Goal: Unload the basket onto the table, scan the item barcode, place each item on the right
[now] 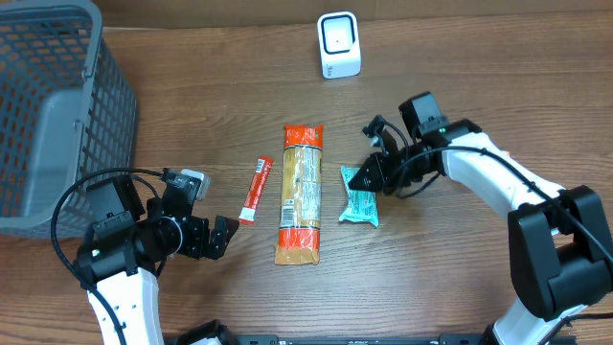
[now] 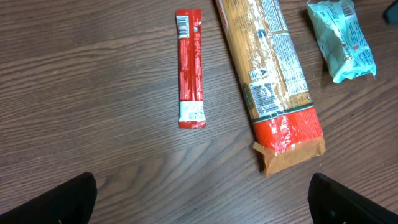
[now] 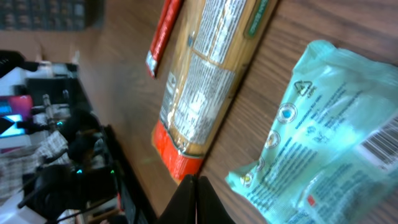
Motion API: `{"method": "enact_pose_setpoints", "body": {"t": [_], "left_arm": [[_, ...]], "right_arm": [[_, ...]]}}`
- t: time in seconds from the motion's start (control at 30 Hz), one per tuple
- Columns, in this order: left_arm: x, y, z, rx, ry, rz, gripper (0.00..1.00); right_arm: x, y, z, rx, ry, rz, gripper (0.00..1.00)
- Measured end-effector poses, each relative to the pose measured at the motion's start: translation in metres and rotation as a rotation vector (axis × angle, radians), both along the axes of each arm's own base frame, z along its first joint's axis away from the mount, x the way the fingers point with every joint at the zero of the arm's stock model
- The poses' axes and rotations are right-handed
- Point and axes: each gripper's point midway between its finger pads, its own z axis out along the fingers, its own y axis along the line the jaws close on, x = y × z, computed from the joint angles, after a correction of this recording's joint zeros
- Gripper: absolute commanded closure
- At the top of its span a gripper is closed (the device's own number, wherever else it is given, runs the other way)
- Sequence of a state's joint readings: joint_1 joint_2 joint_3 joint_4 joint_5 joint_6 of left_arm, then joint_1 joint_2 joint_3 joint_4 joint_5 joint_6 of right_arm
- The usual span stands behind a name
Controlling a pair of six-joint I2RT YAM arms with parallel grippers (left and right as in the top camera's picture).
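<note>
Teal packet (image 1: 359,203): flat on the table (image 1: 498,67), just right of the long pasta pack (image 1: 300,192); its barcode (image 3: 380,149) shows at one end in the right wrist view. Right gripper (image 1: 370,176): shut and empty, hovering above the packet. Step in hand, likely: picking up the packet. Next move calls for a sure hold, a lift, and the barcode turned toward the white scanner (image 1: 339,45) at the far edge. Left gripper (image 1: 222,236): released, empty, near the red stick (image 1: 256,190). Grey basket (image 1: 57,115): far left.
</note>
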State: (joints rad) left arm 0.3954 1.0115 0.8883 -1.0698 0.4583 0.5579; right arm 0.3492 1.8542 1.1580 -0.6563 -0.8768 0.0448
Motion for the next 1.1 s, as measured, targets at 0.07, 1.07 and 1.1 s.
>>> {"method": "enact_pose_setpoints", "body": {"t": [0.07,1.07,1.1], "left_arm": [[0.0,0.0,0.0,0.0,0.0,0.0,0.01],[0.0,0.0,0.0,0.0,0.0,0.0,0.01],[0.0,0.0,0.0,0.0,0.0,0.0,0.0]], "right_arm": [[-0.002,-0.001,-0.007,0.032,0.014,-0.019,0.96],[0.011,-0.005,-0.012,0.177,0.141,-0.2,0.96],[0.011,-0.005,-0.012,0.174,0.142,-0.203,0.96]]}}
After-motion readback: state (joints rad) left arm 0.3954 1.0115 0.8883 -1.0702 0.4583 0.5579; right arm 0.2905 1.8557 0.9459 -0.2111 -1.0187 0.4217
